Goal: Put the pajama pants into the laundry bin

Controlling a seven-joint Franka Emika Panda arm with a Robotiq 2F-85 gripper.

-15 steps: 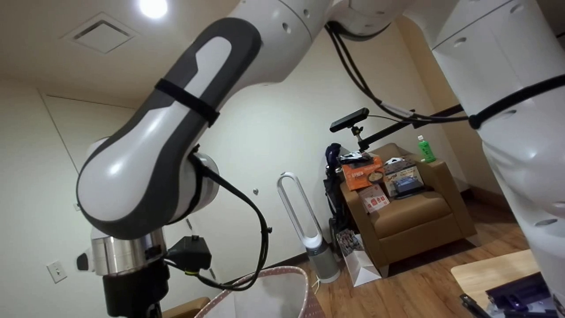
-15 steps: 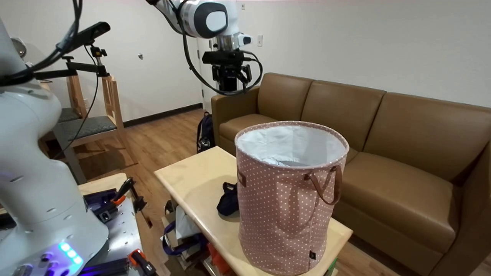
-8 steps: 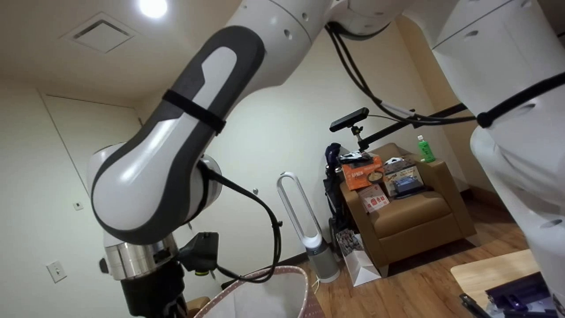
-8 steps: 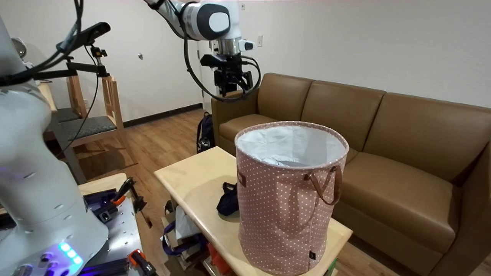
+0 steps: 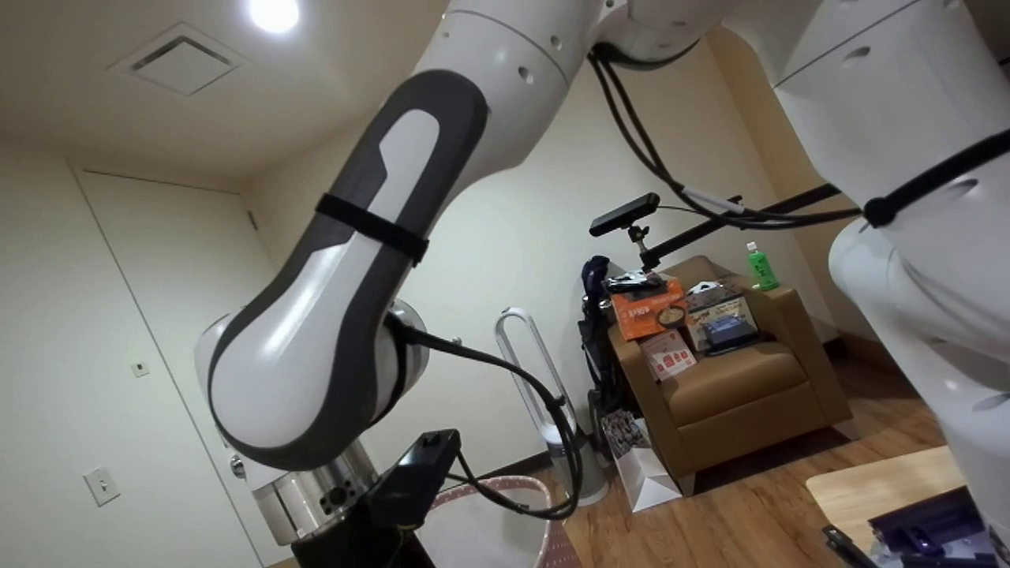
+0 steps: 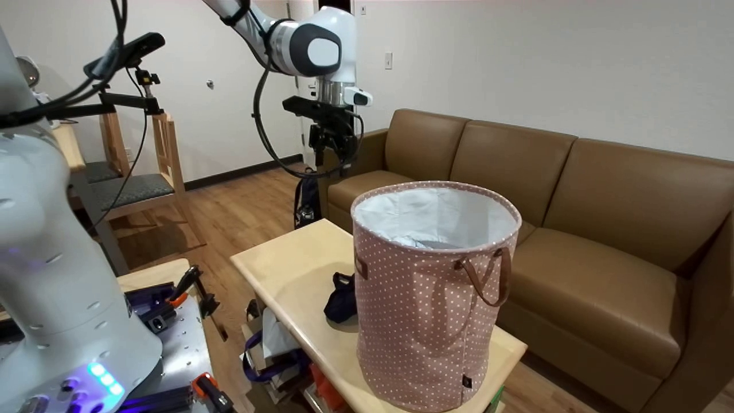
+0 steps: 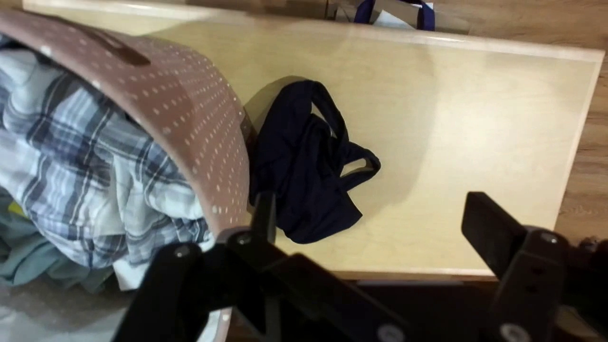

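Blue pants (image 7: 90,161) diagonally below end effector (image 7: 371,213)

In both exterior views I have the laundry bin (image 6: 418,327), a tall round tub, dusty pink with white dots outside and a white lining within, its top wide open. It stands upright on the light wooden table (image 6: 289,264), a brown handle drooping from its side and a small dark tag low on its wall. Through my wrist view I look down on other laundry inside the bin: soft plaid in white, pale blue and grey-blue, crumpled in loose folds, partly hidden from me behind the rim
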